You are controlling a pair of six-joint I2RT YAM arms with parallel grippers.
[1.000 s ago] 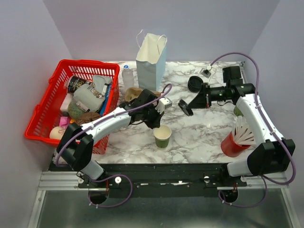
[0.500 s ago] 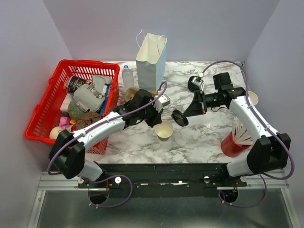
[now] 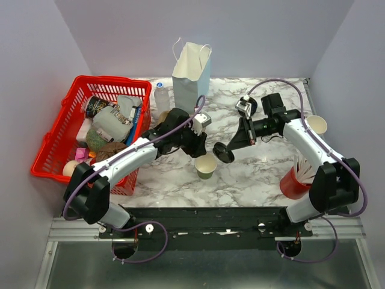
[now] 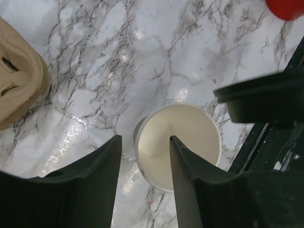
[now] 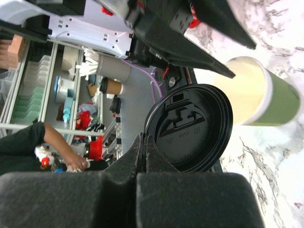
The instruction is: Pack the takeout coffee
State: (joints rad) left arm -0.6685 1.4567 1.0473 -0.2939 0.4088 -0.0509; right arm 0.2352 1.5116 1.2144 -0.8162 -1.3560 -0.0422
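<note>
Left claw (image 3: 200, 154): open, with a clear gap between its two dark fingers (image 4: 95, 185); it holds nothing.
Left claw's spot: directly over the cup, fingertips down at the rim. In the wrist view one finger stands outside the cup wall with marble showing between them. The other finger overlaps the mouth.
Olive-green paper cup (image 3: 206, 167): upright on the marble table (image 3: 258, 174), uncovered, white inside and empty. It sits right under the left claw's tips and just past the right claw's tips, beyond the lid.
Right claw (image 3: 231, 147): closed, fingers pinched tight on the edge of the lid.
Black sip lid (image 3: 224, 152): round and tilted, held clear of the table at the right claw's tip. It is close beside the cup's rim on the side away from the left claw. I can't tell whether lid and rim touch.
Lid from the right wrist: its moulded top faces the camera and covers part of the cup's mouth.
Moulded pulp cup carrier (image 4: 19, 80): flat on the marble, off to the left claw's side, apart from the cup.
Red basket (image 3: 57, 129): full of groceries, well behind the left claw along its arm.
White paper bag (image 3: 191, 75): standing open, beyond both claws.
Red cup of white sticks (image 3: 298, 180): by the right arm's elbow, well apart from the right claw.
</note>
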